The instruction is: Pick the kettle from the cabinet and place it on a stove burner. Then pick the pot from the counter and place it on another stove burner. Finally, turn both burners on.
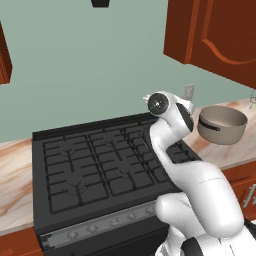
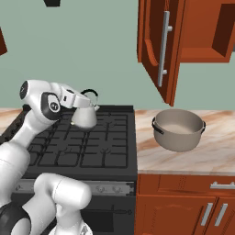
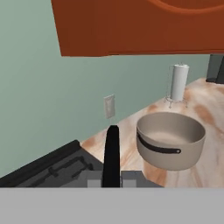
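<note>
Here the end effector pinches the kettle by its thin black arched handle, holding it just above the stove burners near the range's back edge, at about 10 o'clock in the right base view. The pot sits on the tabletop just beside the range, at 3 o'clock from the kettle, with a paper towel roll behind it by the wall. At 1 o'clock, the cabinet hangs with its door swung open.
</note>
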Controlling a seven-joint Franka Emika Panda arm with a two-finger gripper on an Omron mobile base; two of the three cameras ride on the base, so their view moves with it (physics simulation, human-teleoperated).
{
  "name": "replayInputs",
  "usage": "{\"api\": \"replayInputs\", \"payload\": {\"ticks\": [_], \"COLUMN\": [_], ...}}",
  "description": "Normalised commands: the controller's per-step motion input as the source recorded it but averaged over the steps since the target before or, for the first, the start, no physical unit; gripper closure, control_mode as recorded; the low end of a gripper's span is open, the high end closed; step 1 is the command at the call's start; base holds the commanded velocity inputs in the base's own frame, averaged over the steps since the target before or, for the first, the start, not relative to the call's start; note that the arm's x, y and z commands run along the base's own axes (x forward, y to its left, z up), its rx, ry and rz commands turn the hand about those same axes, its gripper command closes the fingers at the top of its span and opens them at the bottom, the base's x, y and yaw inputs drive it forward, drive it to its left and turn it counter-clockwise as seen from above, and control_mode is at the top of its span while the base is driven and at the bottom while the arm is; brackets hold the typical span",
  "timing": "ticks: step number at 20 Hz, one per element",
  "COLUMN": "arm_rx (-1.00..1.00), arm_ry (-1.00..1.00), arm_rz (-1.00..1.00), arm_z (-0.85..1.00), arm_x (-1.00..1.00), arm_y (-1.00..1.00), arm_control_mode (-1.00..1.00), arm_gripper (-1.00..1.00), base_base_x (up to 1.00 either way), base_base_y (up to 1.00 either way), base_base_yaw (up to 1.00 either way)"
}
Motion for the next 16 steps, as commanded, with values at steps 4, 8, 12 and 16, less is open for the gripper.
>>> {"api": "replayInputs", "payload": {"ticks": [4, 8, 12, 16], "arm_rx": [0.0, 0.0, 0.0, 0.0], "arm_ry": [0.0, 0.0, 0.0, 0.0], "arm_rz": [-0.04, -0.04, -0.04, -0.03], "arm_z": [-0.16, -0.11, -0.06, 0.0], "arm_x": [0.24, 0.27, 0.27, 0.25], "arm_y": [-0.02, -0.01, -0.01, 0.0], "arm_control_mode": [-1.0, -1.0, -1.0, -1.0], "arm_gripper": [1.0, 1.0, 1.0, 1.0], "base_base_x": [0.0, 0.0, 0.0, 0.0], "base_base_y": [0.0, 0.0, 0.0, 0.0], "base_base_yaw": [0.0, 0.0, 0.0, 0.0]}}
